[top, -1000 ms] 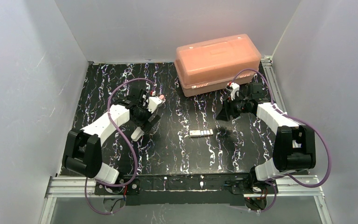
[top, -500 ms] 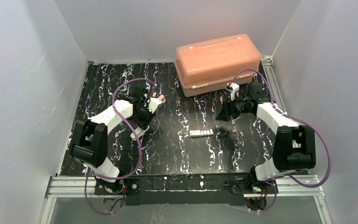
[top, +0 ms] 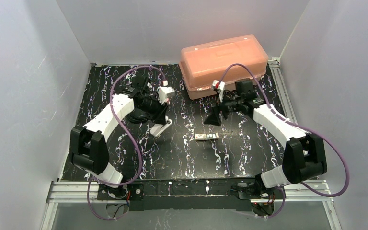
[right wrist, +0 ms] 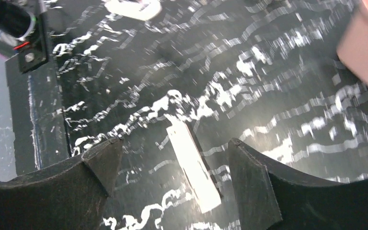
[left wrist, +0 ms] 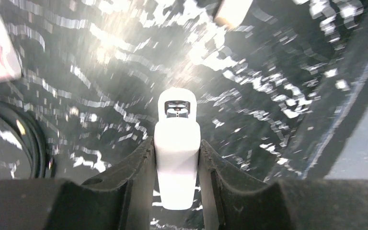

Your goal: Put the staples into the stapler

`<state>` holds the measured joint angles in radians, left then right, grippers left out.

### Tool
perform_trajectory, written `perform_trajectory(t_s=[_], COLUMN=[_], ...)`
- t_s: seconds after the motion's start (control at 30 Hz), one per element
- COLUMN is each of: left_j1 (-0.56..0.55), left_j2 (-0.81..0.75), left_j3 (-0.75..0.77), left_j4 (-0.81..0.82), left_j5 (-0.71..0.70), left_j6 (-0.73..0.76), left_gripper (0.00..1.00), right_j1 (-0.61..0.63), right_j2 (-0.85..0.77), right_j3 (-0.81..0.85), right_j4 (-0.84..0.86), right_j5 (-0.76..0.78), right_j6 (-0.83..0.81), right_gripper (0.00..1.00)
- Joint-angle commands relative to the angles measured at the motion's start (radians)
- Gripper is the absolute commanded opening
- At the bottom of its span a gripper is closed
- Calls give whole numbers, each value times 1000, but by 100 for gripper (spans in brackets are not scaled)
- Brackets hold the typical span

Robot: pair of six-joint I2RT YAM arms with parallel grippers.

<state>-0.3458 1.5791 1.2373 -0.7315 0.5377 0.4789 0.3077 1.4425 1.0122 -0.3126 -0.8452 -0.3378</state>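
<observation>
The white stapler [left wrist: 177,136] sits lengthwise between my left gripper's [left wrist: 176,152] fingers, which are shut on its sides; its far end shows a small metal opening. From above, the stapler [top: 161,129] hangs low over the mat under the left gripper [top: 158,120]. The whitish staples packet [top: 207,137] lies flat at the mat's centre. My right gripper [top: 212,118] hovers just behind it, open. In the right wrist view the staples packet [right wrist: 194,166] lies between the right gripper's [right wrist: 172,155] spread jaws, touching neither.
A large orange lidded box [top: 224,65] stands at the back, close behind the right arm. A pink and white object [left wrist: 232,11] lies on the mat beyond the stapler. The black marbled mat [top: 182,158] ends at a metal rail in front.
The left gripper closed on the stapler and carried it right toward the centre. The right arm swung left over the staples packet and its jaws opened wider.
</observation>
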Motion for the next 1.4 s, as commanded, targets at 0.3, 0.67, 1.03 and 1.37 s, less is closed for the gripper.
perform_trajectory(t_s=[0.3, 0.67, 1.03, 1.37], left_j1=[-171, -193, -206, -186], left_j2=[-113, -160, -149, -190], left_j3=[191, 120, 108, 57], left_j4=[45, 233, 252, 316], left_j5=[406, 424, 410, 398], left_j6=[-117, -200, -208, -217], left_gripper=[0, 0, 0, 0], right_j1=[196, 205, 213, 153], right_j2=[-16, -39, -33, -45], right_j3=[169, 74, 32, -10], right_j4=[90, 175, 288, 375], right_j5=[-141, -229, -236, -199], right_j6=[35, 136, 240, 312], right_gripper=[99, 89, 62, 1])
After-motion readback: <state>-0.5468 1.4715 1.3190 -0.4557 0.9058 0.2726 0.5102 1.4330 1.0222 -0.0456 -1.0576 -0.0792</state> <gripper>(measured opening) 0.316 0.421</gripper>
